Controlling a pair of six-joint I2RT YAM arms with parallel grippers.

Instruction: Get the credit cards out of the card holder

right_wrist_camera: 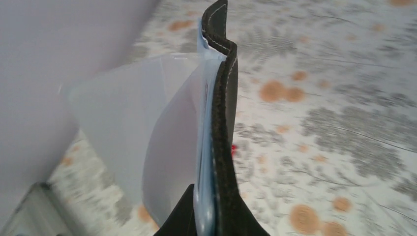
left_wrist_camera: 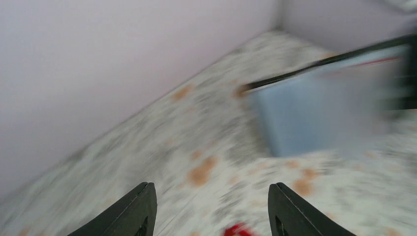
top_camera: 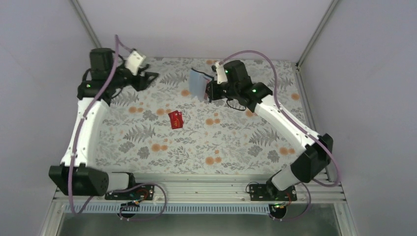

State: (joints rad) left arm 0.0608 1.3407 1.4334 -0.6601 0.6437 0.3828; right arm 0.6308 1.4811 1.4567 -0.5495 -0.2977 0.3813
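Observation:
My right gripper is shut on the card holder and holds it up off the table at the back, open. In the right wrist view the card holder stands edge-on between my right gripper, black outside, light blue inside, with pale clear flaps fanned to the left. Two red credit cards lie flat on the patterned table near the middle. My left gripper hovers at the back left, open and empty. The blurred left wrist view shows the holder's blue face ahead of my left gripper and a red scrap of card below.
Pale walls close in the table at the back and on both sides. A metal rail runs along the near edge by the arm bases. The cloth has orange and grey leaf prints.

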